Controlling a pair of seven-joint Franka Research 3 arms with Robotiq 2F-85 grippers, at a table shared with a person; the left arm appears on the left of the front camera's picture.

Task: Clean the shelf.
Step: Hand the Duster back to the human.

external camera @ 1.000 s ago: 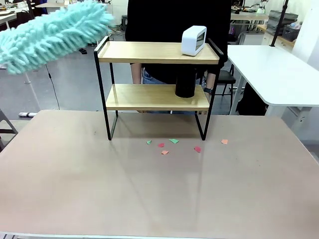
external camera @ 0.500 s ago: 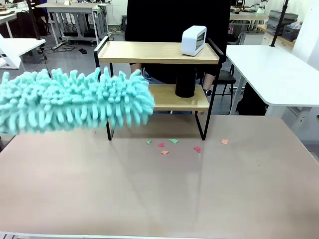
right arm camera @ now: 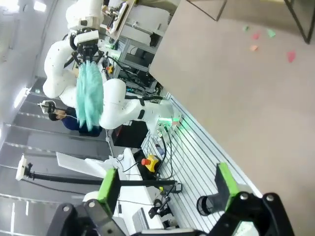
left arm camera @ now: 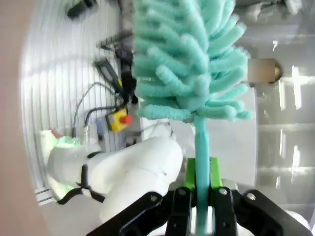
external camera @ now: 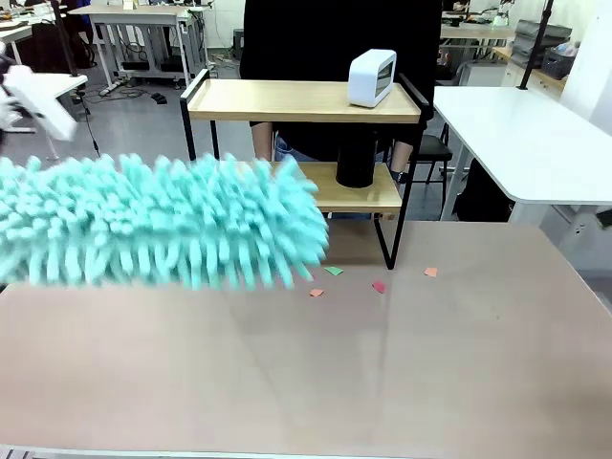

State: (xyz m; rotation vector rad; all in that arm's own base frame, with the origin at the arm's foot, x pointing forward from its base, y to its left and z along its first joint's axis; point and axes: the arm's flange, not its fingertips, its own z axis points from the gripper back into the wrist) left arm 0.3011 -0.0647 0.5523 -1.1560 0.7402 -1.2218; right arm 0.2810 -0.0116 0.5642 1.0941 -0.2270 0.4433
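Note:
The shelf (external camera: 306,100) stands at the table's far side, two wooden boards in a black frame. On its top board sits a white device (external camera: 371,78); a black cup (external camera: 355,163) stands on the lower board. A fluffy teal duster (external camera: 163,225) hangs level in front of the shelf's left half and hides its left legs. My left gripper (left arm camera: 202,174) is shut on the duster's thin teal handle (left arm camera: 201,147), the head (left arm camera: 189,59) rising beyond it. My right gripper (right arm camera: 167,184) is open with nothing between its green pads (right arm camera: 108,184), off the table's edge.
Small paper scraps (external camera: 333,271) in green, red and orange lie on the beige tabletop (external camera: 382,382) in front of the shelf. A person in black (external camera: 335,38) stands behind the shelf. A white table (external camera: 526,143) stands at the right.
The duster has swung down from the upper left and moved right, from beside the shelf's top board to in front of its lower left half.

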